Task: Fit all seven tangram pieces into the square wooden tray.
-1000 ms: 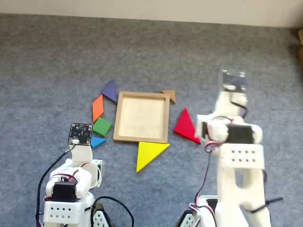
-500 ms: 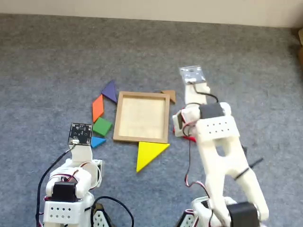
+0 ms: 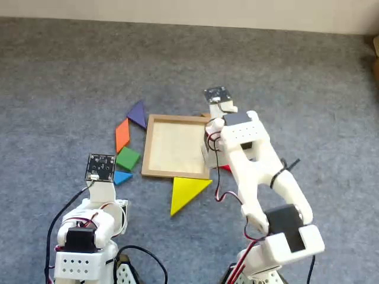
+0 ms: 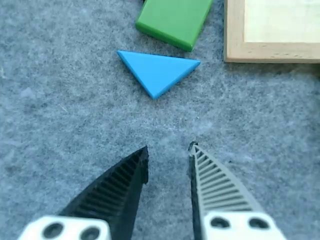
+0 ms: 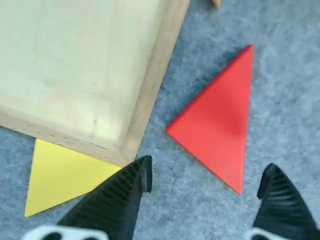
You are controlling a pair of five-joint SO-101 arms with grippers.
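Grey felt covers the table [image 3: 308, 71]. The square wooden tray [image 3: 146, 148] lies flat near its middle, with a raised rim all round and a bare, pale floor.

Arms: The right arm [image 3: 254, 165] is stretched forward and leans in over the tray's right side. The right gripper [image 5: 207, 167] points down with its jaws spread wide and nothing between them. It hangs above the red triangle [image 5: 220, 120], with 1 finger near the tray's front corner and the other past the triangle's outer side. The left arm [image 3: 89, 225] is folded low at the table's front. The left gripper [image 4: 169, 147] points at the felt just short of the blue triangle [image 4: 157, 70], jaws parted by a narrow gap and holding nothing.

Pieces: All 7 lie flat on the felt outside the tray. The red triangle is just beside the right rim, not touching it. The large yellow triangle [image 3: 186, 192] lies against the front rim. Left of the tray, from far to near, are the purple triangle [image 3: 137, 112], orange parallelogram [image 3: 122, 134], green square [image 3: 127, 158] and blue triangle. A corner of the brown piece [image 5: 216, 3] shows by the tray's far right corner.

Change: 1 second ago the right arm stood upright to the right of the red triangle. It has since swung in over that piece, which the high view now shows mostly covered. The left arm and all pieces are where they were.
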